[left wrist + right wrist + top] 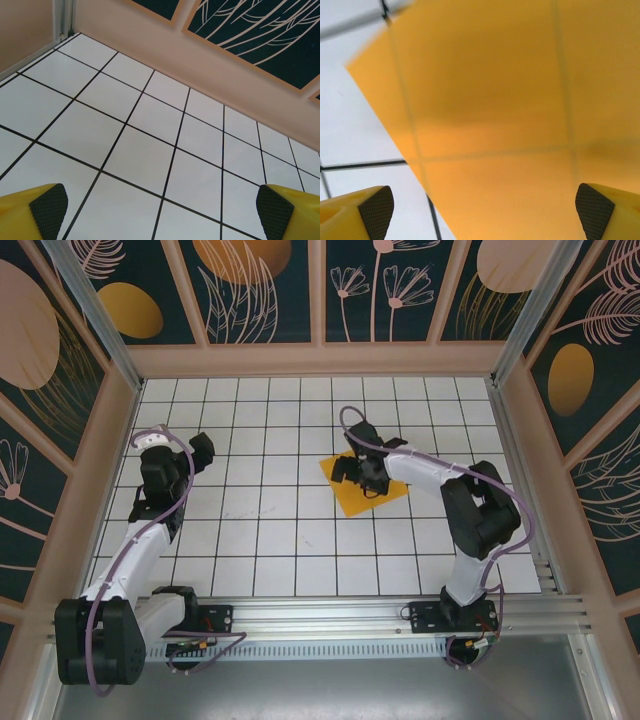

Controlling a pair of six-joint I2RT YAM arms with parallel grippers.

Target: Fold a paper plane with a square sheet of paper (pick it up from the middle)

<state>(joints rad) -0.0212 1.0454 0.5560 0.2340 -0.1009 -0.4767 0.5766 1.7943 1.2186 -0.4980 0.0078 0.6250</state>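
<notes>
Right gripper (485, 212) spread wide over the square sheet of paper (495, 100), holding nothing.
Its pads (376, 210) stand at the frame's lower corners, the orange sheet just beneath, across the centre and upper right; from above it lies right of centre on the counter (270, 530), partly under the gripper. Thin, light and floppy, likely slippery lying flat, so pinch its middle. Left gripper (162, 212), equally wide and empty, hangs at left.
</notes>
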